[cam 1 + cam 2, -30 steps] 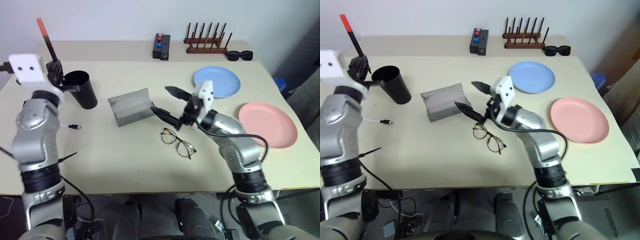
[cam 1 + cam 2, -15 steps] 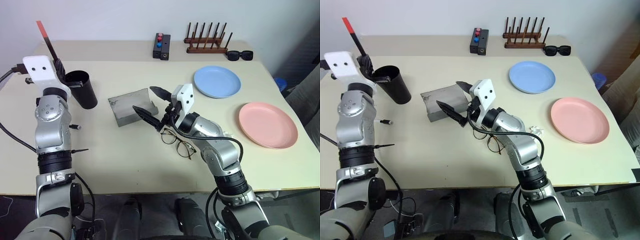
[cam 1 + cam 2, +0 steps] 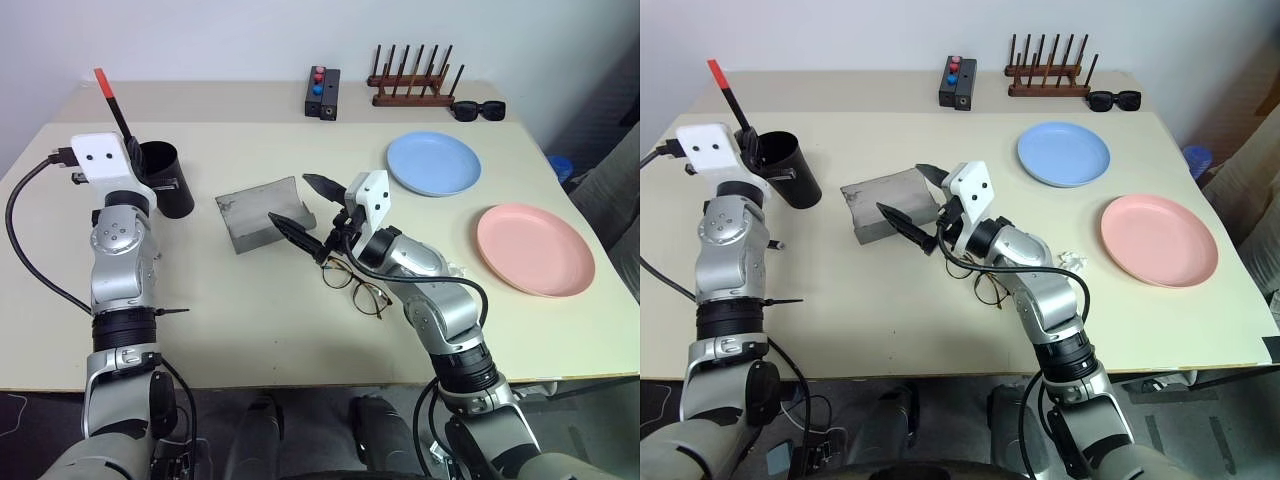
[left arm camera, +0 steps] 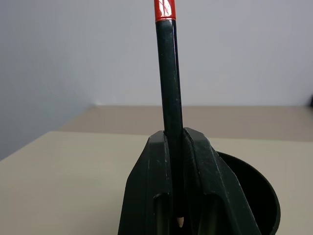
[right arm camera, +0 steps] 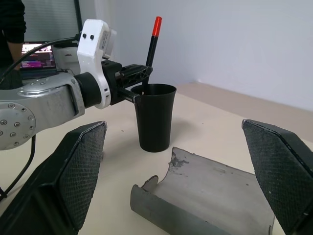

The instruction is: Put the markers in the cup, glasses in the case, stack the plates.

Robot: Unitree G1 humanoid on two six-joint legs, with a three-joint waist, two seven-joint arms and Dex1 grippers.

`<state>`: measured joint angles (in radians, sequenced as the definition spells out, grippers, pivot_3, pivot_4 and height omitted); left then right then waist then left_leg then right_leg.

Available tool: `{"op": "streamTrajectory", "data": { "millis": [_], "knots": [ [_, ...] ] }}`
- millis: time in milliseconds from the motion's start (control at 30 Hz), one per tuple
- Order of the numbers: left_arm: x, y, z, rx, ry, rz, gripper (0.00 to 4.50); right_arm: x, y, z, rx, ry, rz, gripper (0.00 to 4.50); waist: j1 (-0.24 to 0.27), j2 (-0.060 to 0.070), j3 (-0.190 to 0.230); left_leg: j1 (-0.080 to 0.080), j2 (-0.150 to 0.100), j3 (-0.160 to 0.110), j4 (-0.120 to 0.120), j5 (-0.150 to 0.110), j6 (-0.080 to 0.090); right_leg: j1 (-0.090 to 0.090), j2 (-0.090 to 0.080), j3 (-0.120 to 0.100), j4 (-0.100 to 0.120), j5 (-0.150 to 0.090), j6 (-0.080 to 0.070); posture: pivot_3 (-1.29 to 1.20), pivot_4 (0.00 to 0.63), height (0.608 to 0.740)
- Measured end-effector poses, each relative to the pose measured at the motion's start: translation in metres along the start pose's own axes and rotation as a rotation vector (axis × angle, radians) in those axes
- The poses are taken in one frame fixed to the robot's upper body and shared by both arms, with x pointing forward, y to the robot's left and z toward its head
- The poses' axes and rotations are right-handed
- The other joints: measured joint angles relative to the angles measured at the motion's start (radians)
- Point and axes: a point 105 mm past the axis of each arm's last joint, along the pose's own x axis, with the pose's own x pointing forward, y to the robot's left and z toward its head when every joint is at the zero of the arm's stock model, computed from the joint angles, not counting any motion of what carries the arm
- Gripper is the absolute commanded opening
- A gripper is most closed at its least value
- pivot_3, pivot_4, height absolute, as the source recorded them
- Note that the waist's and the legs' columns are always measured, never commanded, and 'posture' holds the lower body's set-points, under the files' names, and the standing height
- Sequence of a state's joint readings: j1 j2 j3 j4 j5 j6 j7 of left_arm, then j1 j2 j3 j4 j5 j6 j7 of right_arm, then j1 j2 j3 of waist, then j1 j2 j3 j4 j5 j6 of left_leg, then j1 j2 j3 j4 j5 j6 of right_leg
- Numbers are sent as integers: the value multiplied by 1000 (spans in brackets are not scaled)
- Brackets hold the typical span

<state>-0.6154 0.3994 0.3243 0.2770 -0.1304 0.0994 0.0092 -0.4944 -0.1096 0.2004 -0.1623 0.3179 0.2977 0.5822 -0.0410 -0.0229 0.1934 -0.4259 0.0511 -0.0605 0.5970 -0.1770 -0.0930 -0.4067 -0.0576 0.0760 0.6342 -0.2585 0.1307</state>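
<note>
My left gripper (image 3: 130,158) is shut on the black marker with the red cap (image 3: 112,104), holding it upright at the rim of the black cup (image 3: 167,182). In the left wrist view the marker (image 4: 168,83) stands between the fingers (image 4: 151,186), with the cup's mouth (image 4: 257,198) just behind. My right gripper (image 3: 288,197) hangs open over the open grey case (image 3: 258,215). The wire-framed glasses (image 3: 357,285) lie beside it. A dark tip of the other marker (image 3: 774,243) peeks out by my left forearm. The blue plate (image 3: 434,163) and the pink plate (image 3: 536,248) lie apart.
A black box with red and blue buttons (image 3: 323,93), a wooden peg rack (image 3: 415,85) and black sunglasses (image 3: 478,110) stand along the far edge. A small white scrap (image 3: 455,268) lies near my right forearm. A person's sleeve (image 5: 12,22) shows beyond the table.
The head view has not shifted. My left gripper has sunk with the red-capped marker, closer to the cup's mouth. The right gripper stays open over the case.
</note>
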Motion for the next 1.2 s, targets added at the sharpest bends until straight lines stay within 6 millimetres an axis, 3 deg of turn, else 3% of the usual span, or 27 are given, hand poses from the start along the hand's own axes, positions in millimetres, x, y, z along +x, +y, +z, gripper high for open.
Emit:
{"op": "streamTrajectory", "data": {
  "millis": [500,633,733,1200],
  "knots": [
    [-3,-2,-10,-15,30,-4,48,-1,1,-1,3,3,3,4500,0,0,0,0,0,0,0,0,0,0,0,0,0,0,0,0,150,740],
    [-3,-4,-12,-35,42,-16,1670,-1,1,-1,3,3,4,4500,0,0,0,0,0,0,0,0,0,0,0,0,0,0,0,0,150,740],
    [-3,-2,-12,-13,40,10,3238,-1,1,-1,4,3,5,4500,0,0,0,0,0,0,0,0,0,0,0,0,0,0,0,0,150,740],
    [-3,1,-8,-64,20,45,3238,-1,1,-2,5,4,11,4500,0,0,0,0,0,0,0,0,0,0,0,0,0,0,0,0,150,740]
  ]
}}
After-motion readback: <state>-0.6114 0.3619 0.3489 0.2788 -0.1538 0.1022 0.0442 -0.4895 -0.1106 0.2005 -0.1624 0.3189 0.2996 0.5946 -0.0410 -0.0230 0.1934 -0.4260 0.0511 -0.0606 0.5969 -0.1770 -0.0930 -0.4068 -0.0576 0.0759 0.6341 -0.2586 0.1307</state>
